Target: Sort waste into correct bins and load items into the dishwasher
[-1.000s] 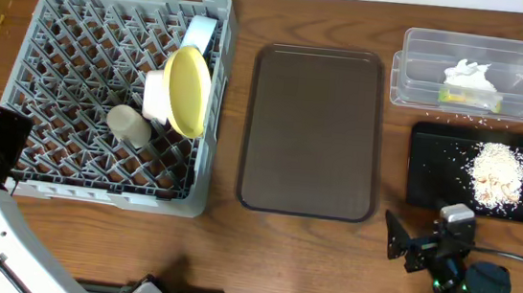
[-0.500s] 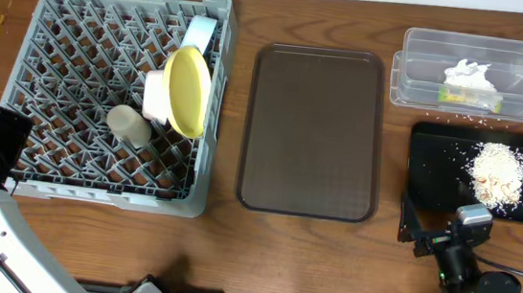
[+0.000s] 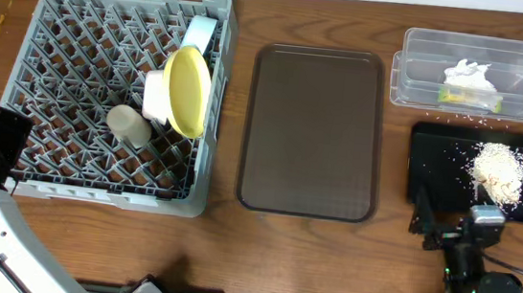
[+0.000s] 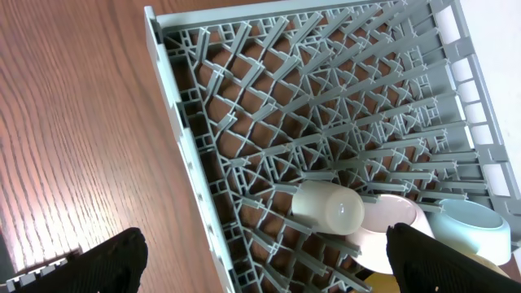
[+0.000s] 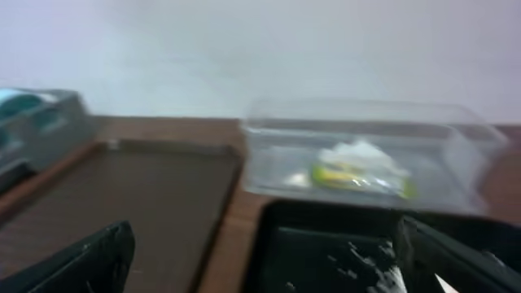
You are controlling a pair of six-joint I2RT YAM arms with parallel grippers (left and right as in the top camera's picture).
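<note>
Black tray (image 3: 438,164) just beyond right pincer (image 5: 269,262)

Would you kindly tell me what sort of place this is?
Probably a robot test bench staged as a dish-clearing station: a dish rack holding a plate, a tub with a napkin, a black tray of crumbs, on a wooden table.

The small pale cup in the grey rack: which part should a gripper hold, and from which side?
Probably across its round body, coming straight down from above. The cup lies on its side between the rack pegs, so its rim does not face up, and the white bowl close beside it leaves little room for a sideways approach.
</note>
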